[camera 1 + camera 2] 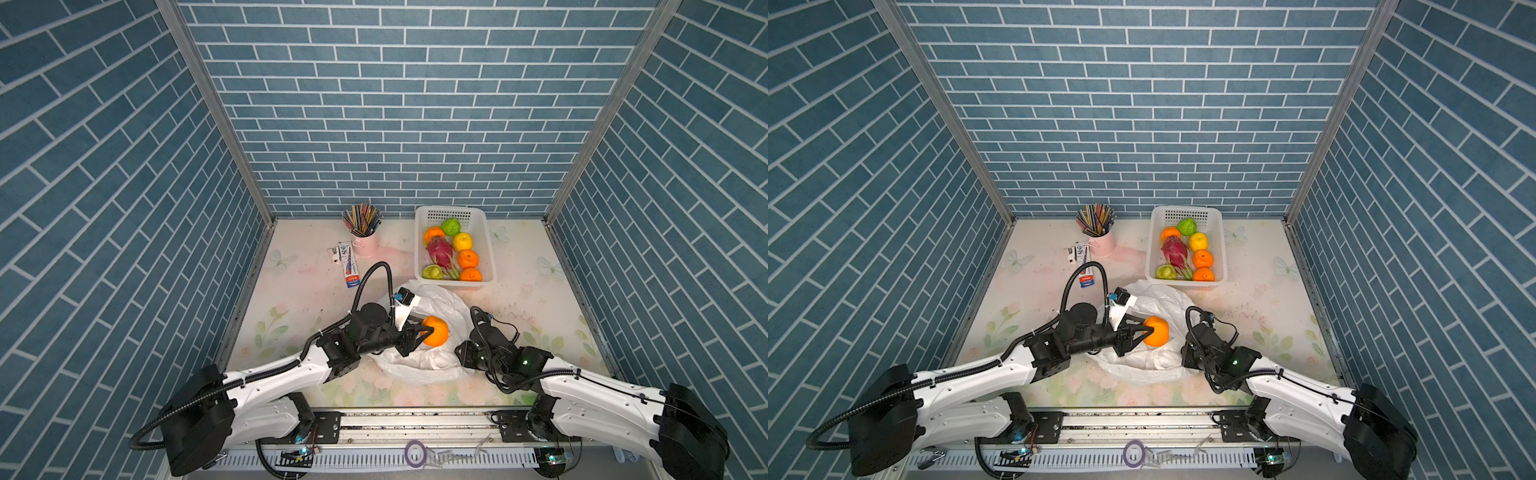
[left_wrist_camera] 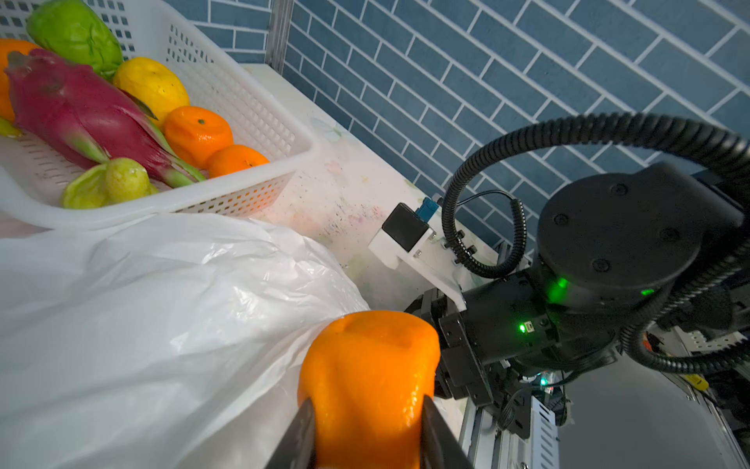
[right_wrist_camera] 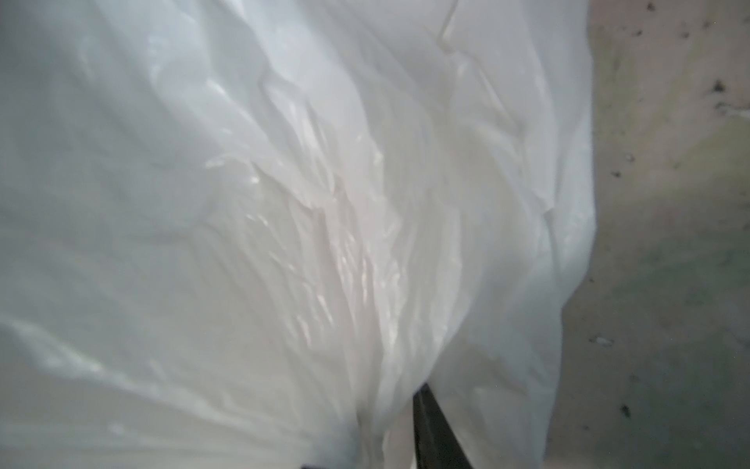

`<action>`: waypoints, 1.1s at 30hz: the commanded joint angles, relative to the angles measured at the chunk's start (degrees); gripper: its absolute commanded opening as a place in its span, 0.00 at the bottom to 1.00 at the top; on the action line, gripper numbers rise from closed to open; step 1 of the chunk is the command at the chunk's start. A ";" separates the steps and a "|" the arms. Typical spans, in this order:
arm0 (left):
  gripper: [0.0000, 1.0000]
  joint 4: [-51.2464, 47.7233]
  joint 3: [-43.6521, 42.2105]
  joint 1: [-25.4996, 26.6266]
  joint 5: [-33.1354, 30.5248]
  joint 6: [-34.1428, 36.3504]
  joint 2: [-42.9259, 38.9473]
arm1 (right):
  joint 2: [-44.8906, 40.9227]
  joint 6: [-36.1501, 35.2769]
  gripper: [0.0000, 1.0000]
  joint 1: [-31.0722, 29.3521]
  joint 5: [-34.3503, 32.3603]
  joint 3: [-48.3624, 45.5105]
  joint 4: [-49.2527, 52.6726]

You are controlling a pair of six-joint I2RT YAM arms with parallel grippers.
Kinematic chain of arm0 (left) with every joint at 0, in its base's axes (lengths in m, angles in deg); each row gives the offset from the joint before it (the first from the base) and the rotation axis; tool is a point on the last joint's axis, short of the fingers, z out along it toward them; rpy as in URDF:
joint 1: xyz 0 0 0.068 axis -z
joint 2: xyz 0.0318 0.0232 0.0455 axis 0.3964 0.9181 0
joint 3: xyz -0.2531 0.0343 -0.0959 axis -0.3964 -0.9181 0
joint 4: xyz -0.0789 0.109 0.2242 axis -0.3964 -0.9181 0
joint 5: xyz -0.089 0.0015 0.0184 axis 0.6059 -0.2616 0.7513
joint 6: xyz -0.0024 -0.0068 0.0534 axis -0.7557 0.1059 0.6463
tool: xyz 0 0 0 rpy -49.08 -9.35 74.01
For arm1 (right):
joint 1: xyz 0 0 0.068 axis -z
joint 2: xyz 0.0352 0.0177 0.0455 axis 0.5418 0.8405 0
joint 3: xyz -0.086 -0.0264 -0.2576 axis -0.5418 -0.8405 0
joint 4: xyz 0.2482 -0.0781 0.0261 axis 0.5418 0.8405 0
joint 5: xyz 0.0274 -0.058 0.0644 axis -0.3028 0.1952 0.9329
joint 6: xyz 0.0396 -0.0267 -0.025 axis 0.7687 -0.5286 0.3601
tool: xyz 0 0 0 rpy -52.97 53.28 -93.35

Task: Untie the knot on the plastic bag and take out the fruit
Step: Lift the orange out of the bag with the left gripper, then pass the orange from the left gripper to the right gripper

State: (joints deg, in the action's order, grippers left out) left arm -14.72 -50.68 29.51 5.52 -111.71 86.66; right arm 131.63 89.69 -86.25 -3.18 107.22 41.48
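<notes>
- One orange (image 2: 367,361), clamped between the partly spread jaws of the left gripper (image 2: 367,436) and held just above the plastic bag (image 1: 440,303).
- One plastic bag, white and crumpled, lying on the table (image 1: 291,299) between the two arms, its far edge just beside the basket (image 1: 455,284).
- One right gripper (image 1: 460,352), at the bag's right edge. The wrist view shows a single dark finger (image 3: 436,434) among plastic folds; whether the jaws pinch the film cannot be told.
- Seven pieces in the white basket: three oranges (image 1: 468,258), one lemon (image 1: 462,241), one dragon fruit (image 1: 440,251), two green fruits (image 1: 451,226).
- One pink cup (image 1: 365,245) of pencils, far left of the basket, with a tube (image 1: 349,266) beside it.
</notes>
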 commanded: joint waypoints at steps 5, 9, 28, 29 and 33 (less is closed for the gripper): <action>0.22 -3.13 5.76 -3.01 -2.46 -17.70 2.05 | -8.09 -9.09 0.49 0.25 -3.43 1.97 0.05; 0.22 -3.97 7.55 -3.64 -0.95 -21.68 2.55 | -15.79 -19.07 0.61 0.26 -6.42 2.21 -1.35; 0.22 -2.41 9.65 -5.22 4.42 -28.77 -0.06 | -26.52 -80.70 0.86 0.33 13.25 -7.27 -36.86; 0.22 -2.42 9.80 -5.22 4.84 -28.51 0.07 | -24.29 -81.57 0.87 0.41 14.72 -6.40 -37.09; 0.21 -2.18 10.20 -5.18 6.74 -28.12 0.81 | -16.86 -81.49 0.89 0.91 16.42 -4.19 -40.88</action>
State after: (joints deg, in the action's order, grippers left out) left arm -18.51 -42.18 24.61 10.41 -139.66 87.52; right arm 111.41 13.63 -85.86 9.21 101.01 5.99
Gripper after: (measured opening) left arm 0.373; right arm 0.882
